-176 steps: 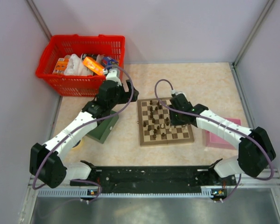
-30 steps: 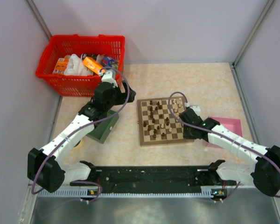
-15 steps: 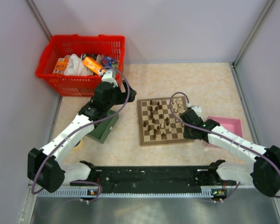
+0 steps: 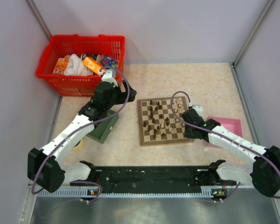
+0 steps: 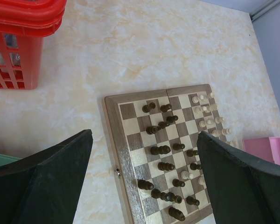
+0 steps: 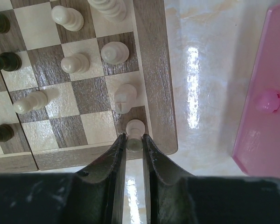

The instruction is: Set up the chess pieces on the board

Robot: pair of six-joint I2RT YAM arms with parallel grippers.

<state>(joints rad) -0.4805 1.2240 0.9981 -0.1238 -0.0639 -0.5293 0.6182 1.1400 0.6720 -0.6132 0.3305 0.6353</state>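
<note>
Right fingers (image 6: 115,156) clamp a pale cream wooden chess piece (image 6: 135,127), upright with its long axis vertical, at the near right corner square of the brown-and-cream checked wooden chessboard (image 6: 152,84). Left fingers (image 5: 51,179) are spread wide apart and hold nothing.

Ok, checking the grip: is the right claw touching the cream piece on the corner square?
Touching. In the right wrist view the right claw pinches the cream piece from both sides, no gap.

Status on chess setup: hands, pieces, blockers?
Left hand open, hovering beside board. Right hand shut on cream piece at corner square. Dark pieces scattered mid-board. Nothing blocking.
</note>
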